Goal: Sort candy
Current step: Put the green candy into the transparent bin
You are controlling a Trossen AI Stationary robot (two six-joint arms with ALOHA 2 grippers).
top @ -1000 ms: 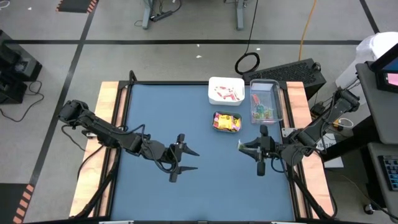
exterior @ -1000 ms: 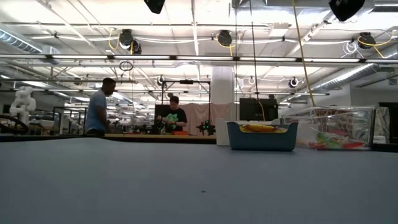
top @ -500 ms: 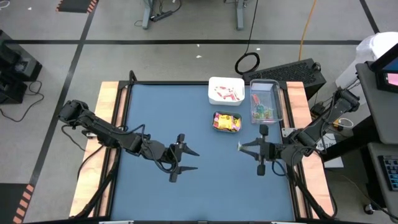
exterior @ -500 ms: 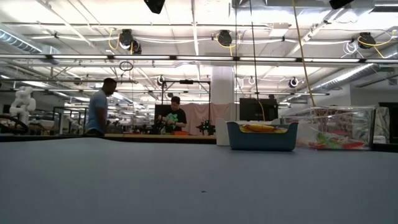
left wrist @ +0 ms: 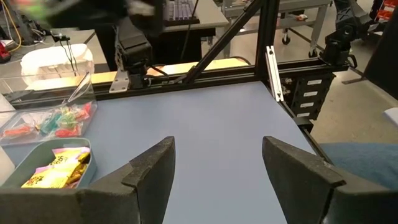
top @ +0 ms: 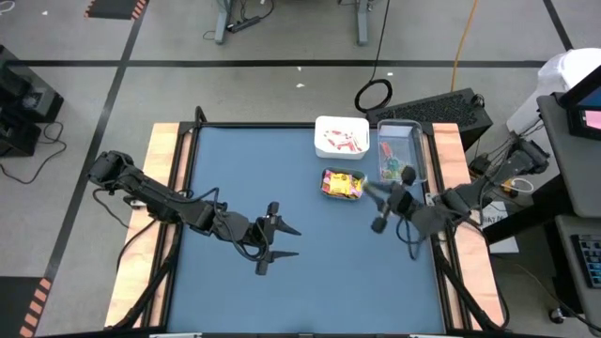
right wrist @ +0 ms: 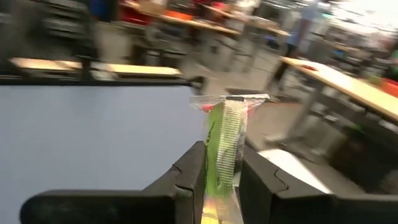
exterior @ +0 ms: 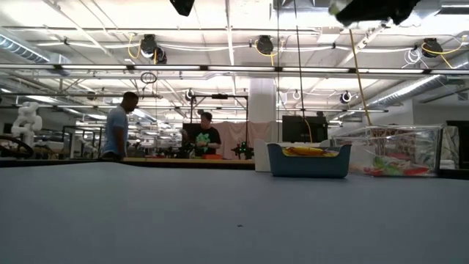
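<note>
Blue surface (top: 282, 291) mostly bare at lower centre – room to move | right end effector (top: 392, 186) has swung up-right, blurred, beside the clear container (top: 402, 155), pinching a green-wrapped candy (right wrist: 222, 149) | left end effector (top: 282, 240) unmoved at lower-left centre, fingers spread | yellow candy (top: 344, 185) in teal container (top: 326, 184).

The table (top: 282, 188) has a smooth, matt blue top with bare, pale wood strips along both sides. The clear bin (top: 402, 150) is glossy see-through plastic; the teal tub (exterior: 308, 162) looks like duller, opaque plastic, and the white tub (top: 341, 137) is smooth plastic. The green candy (right wrist: 222, 152) wears a shiny, crinkled clear wrapper with a crimped edge. The fingers (left wrist: 149, 174) look like matt black plastic, finely grained.
</note>
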